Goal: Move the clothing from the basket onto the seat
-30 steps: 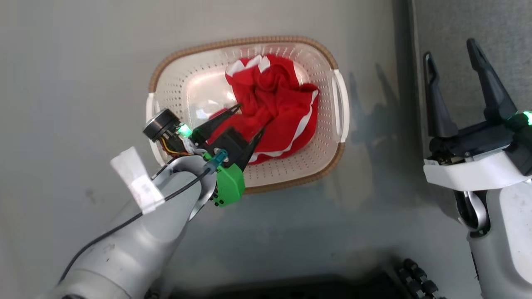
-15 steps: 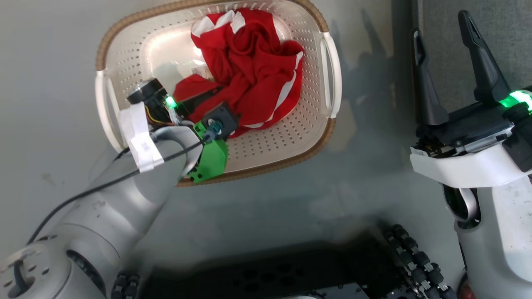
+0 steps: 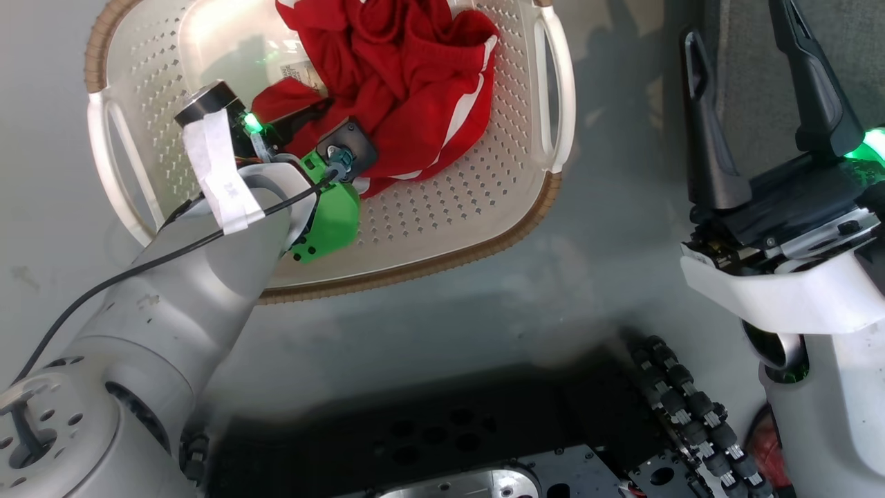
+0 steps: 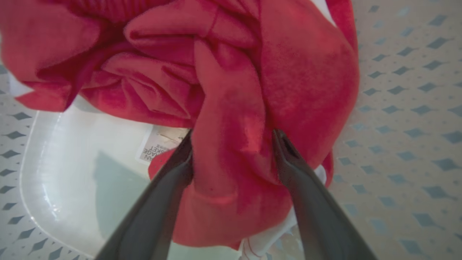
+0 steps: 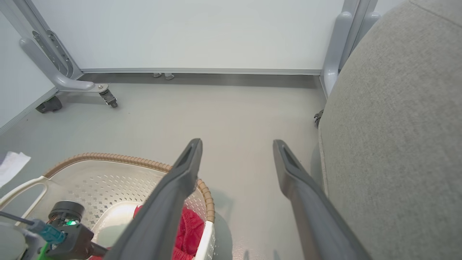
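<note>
Left end effector: fully spread, straddling a soft, crumpled fold of red clothing, nothing clamped. Clothing heaped inside perforated cream plastic basket on floor. Judged at grasp step; closing on fold, then lifting, called for next. Right end effector: spread, empty, beside grey woven seat.

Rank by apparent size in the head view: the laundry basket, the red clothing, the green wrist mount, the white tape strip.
1. Laundry basket, although cropped at the top.
2. Red clothing.
3. Green wrist mount and white tape strip: about alike, and nearer the camera, so unranked.
</note>
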Controlling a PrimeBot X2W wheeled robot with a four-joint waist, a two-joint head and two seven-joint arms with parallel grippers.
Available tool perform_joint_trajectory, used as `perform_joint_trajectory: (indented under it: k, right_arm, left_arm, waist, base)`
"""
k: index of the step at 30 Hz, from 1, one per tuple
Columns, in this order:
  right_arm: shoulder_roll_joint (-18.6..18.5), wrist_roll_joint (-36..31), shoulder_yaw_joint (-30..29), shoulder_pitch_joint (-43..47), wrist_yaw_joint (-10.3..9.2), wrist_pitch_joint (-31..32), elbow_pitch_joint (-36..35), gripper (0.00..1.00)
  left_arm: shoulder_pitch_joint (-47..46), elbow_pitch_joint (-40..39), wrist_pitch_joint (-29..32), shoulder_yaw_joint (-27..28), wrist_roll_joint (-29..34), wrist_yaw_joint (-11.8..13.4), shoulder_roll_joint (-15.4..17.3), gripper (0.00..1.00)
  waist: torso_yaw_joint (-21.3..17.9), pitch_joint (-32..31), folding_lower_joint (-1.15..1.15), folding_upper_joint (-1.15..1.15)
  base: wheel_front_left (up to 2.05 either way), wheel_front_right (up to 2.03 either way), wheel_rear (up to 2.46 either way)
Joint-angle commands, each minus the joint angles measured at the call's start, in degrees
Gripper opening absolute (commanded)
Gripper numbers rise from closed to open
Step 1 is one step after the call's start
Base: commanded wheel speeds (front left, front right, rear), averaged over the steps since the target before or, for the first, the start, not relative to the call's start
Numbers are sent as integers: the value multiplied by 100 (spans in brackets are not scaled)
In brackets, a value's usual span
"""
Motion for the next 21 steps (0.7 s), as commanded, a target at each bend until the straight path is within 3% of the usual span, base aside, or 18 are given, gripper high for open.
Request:
perform_joint_trajectory:
  k: [1,7,8,9,21]
  right_arm:
    - [-28,-19,33,12,-6,-12,-57,100]
    - [-68,-28,132,55,-6,-12,-162,100]
    - [-69,-30,141,60,-6,-12,-170,100]
    - [-72,-31,140,63,-6,-12,-174,100]
    - [26,-16,85,-174,-6,-12,-183,100]
  left_arm:
    - [-12,20,71,-13,-63,-13,-13,100]
    - [17,73,317,-27,13,-13,-27,100]
    - [45,87,384,-27,70,-13,-36,30]
    - [47,97,416,-29,58,-13,-38,0]
    - [-227,260,-19,60,-105,7,-147,0]
  waist:
    - [-3,39,-1,0]
    - [-20,70,-1,0]
    - [-25,70,-1,0]
    - [-26,69,-1,0]
    - [42,-9,-1,0]
  base:
    - [0,0,0]
    - [0,0,0]
    - [0,0,0]
    - [0,0,0]
    - [0,0,0]
